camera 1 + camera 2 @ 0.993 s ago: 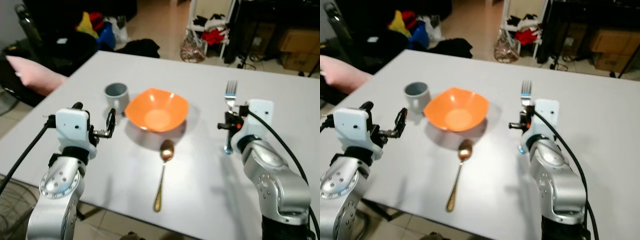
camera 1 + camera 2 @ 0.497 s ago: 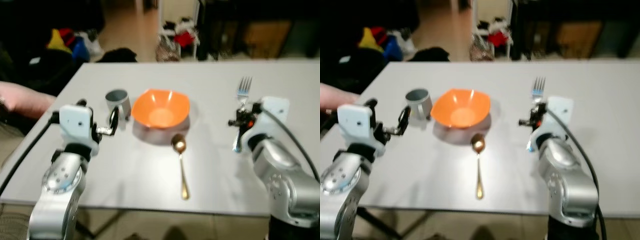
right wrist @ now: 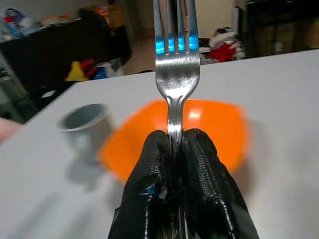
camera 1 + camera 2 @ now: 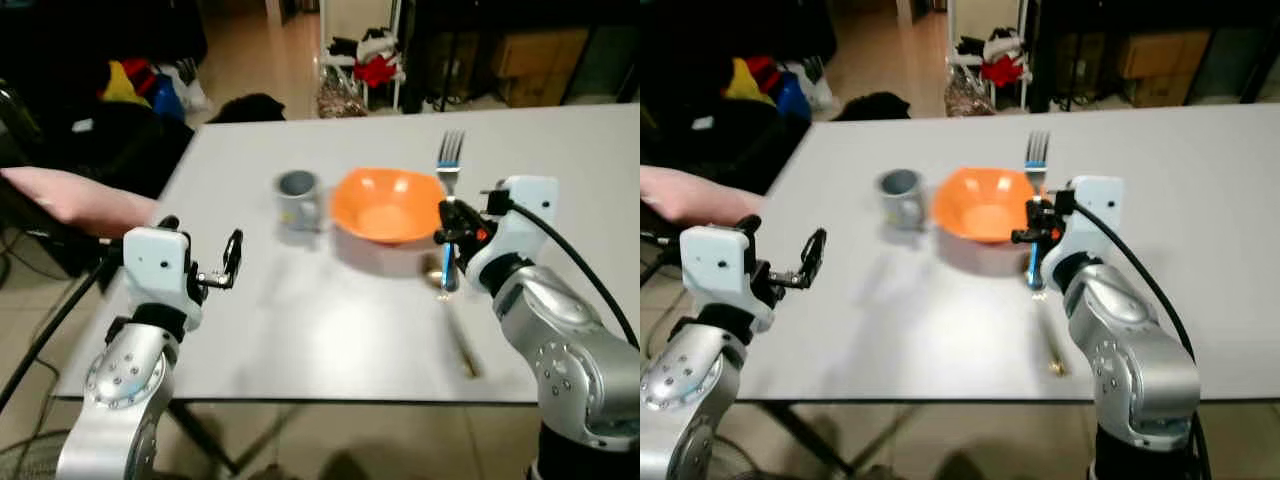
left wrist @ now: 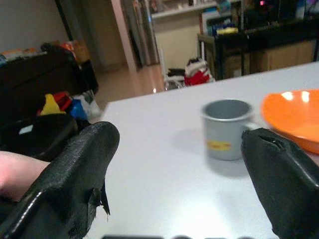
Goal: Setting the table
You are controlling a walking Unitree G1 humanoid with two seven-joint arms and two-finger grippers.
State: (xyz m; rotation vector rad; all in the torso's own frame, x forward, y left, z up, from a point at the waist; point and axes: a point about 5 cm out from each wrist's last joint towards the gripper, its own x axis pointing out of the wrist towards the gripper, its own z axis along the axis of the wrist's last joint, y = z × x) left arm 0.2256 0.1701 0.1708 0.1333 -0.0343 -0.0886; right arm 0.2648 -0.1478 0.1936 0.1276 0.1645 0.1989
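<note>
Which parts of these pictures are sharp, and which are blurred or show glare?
Right wrist view: the silver metal fork is sharp with blue glare on its tines; the orange bowl and grey mug behind are blurred. Left eye view: the mug is smeared. Left wrist view: the near black fingers are sharp.

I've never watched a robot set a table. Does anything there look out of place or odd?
Nothing is spilled or broken. The spoon lies slanted near the table edge. The right pincer grips the fork upright beside the orange bowl. The grey mug stands upright.
</note>
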